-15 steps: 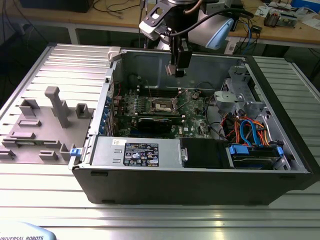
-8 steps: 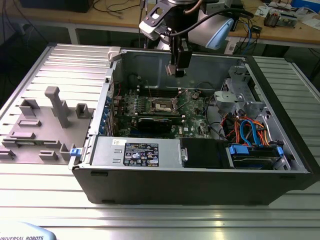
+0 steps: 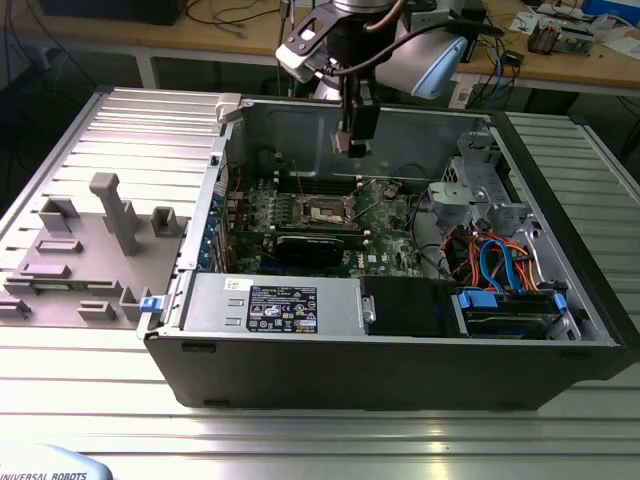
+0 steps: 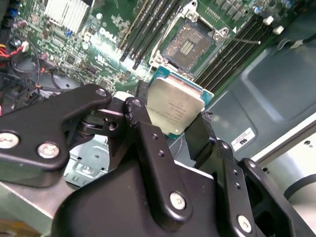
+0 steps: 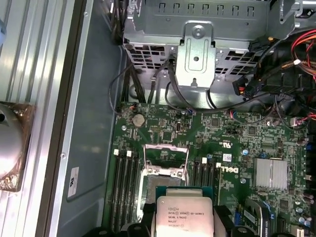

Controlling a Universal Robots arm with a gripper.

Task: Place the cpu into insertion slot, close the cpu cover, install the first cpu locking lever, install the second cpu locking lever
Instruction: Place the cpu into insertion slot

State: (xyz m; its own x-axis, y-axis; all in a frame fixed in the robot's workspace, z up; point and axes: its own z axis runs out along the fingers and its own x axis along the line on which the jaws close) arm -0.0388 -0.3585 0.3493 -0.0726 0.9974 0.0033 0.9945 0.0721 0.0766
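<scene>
Second wrist view shows me the gripper [image 4: 170, 117] pinching the cpu [image 4: 174, 106]; first wrist view crops it, half-hiding the insertion slot [image 5: 148, 189].

arm [image 3: 352, 35]: wrist pointing down | end effector [image 4: 173, 118]: fingers [image 4: 148, 143] clamped on cpu [image 4: 175, 101] edges

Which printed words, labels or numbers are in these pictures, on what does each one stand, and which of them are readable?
cpu: several lines of dark print on its metal top, too small to quote surely.
white sticker on the grey case wall: too small to read.
black label on the metal box in the case: too small to read.
green circuit board: white markings beside the parts, too small to read.
</scene>
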